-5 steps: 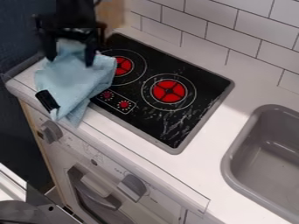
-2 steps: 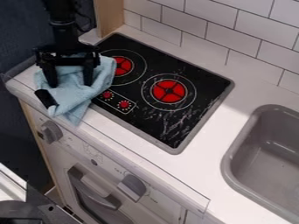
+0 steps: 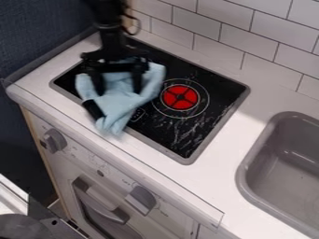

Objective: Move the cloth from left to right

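Clock read from the view: 12 at the top, 6 nearest. At 6 to 7, white toy oven front point(image 3: 93, 168), below the near edge of the white bench point(image 3: 215, 186). Next, light blue soft cloth point(image 3: 118, 103), bunched, over the left part of the black glass-look hob point(image 3: 187, 123); its tail points to 6, past the hob's near rim. Black tab point(image 3: 93, 108) at the cloth's 8 o'clock side. Red round burner point(image 3: 181, 97) to the cloth's 3, uncovered. Farther toward 4, grey basin sink point(image 3: 246, 170).

Black two-finger claw point(image 3: 117, 91) is down in the cloth's upper folds, arm rising to 12. It grips the cloth. Far side: white wall tiles point(image 3: 249, 35).

Judgement: the rightward carry or drag is in hand, far from done. Next move calls for travel toward 3 to 4, across the burner, keeping the cloth with the claw, then letting go short of the sink. Trailing tail could snag on the rim.
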Controlling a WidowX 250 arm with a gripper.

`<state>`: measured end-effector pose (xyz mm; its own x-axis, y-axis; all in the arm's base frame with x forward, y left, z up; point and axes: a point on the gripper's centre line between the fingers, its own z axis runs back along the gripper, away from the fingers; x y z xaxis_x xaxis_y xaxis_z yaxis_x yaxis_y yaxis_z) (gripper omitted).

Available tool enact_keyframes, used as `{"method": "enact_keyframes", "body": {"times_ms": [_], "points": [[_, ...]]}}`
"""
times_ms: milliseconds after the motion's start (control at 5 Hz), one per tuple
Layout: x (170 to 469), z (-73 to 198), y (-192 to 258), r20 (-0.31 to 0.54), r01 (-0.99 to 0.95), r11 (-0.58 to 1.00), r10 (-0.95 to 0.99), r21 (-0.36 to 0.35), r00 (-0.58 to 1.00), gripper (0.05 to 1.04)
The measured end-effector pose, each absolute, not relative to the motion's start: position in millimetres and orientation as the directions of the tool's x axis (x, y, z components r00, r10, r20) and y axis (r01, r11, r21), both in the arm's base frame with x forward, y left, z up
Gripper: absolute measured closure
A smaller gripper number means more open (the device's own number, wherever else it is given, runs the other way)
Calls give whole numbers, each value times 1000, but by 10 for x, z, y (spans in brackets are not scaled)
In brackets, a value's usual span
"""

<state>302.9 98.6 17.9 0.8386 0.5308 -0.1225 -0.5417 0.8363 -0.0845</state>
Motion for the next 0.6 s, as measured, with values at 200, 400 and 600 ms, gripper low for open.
{"method": "enact_keyframes", "body": {"times_ms": [200,400,600], "points": [[3191,173,719,-130,-504,854,490,-127,862,82],[3327,151,315,-133,-453,881,437,-134,890,82],[3469,152,-94,-159,-403,905,382,-134,911,83]]}}
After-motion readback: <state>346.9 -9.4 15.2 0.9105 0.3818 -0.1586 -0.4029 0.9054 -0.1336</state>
